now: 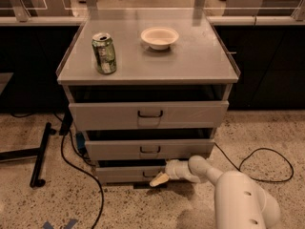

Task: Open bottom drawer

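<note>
Camera view: smooth cream hand [159, 179] at the flat grey metal bottom drawer [121, 174], grip indiscernible.

smooth white rounded arm [209, 171]; pale cream jaws at the bottom drawer [121, 174] front.

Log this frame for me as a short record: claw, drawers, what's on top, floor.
claw: low, against the front of the bottom drawer, near the middle of that front
bottom drawer: inside not in view
other drawers: middle drawer and top drawer, nothing at their handles
cabinet top: can upright at left; bowl further back and to the right, apart from it
floor: black cable looping at right
</note>
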`<state>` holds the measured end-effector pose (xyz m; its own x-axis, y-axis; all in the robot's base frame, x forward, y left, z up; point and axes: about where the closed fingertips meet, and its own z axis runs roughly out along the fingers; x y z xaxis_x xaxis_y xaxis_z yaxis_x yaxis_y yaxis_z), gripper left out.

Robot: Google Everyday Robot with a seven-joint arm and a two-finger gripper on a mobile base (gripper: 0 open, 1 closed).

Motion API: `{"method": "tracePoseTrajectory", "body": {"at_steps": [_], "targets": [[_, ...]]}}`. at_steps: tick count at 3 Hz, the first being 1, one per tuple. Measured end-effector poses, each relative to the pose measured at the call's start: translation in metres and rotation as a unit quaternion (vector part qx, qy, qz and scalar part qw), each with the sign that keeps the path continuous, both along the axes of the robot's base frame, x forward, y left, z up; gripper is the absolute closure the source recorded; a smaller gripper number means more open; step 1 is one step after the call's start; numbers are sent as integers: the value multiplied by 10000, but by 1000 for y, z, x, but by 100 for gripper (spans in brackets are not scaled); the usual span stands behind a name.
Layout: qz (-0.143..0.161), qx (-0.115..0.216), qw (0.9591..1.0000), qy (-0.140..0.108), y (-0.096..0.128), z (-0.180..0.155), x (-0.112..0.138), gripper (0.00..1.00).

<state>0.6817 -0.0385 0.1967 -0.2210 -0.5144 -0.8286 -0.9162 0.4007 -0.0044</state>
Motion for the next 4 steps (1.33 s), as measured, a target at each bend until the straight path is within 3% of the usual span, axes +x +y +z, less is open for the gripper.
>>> {"method": "tracePoseTrajectory", "body": {"at_steps": [1, 3, 4], "targets": [[-152, -87, 9996, 216, -12, -15, 8, 0], [-353, -302, 9984, 323, -33, -18, 2, 43], [-339, -431, 9979, 345, -43, -17, -15, 72]]}}
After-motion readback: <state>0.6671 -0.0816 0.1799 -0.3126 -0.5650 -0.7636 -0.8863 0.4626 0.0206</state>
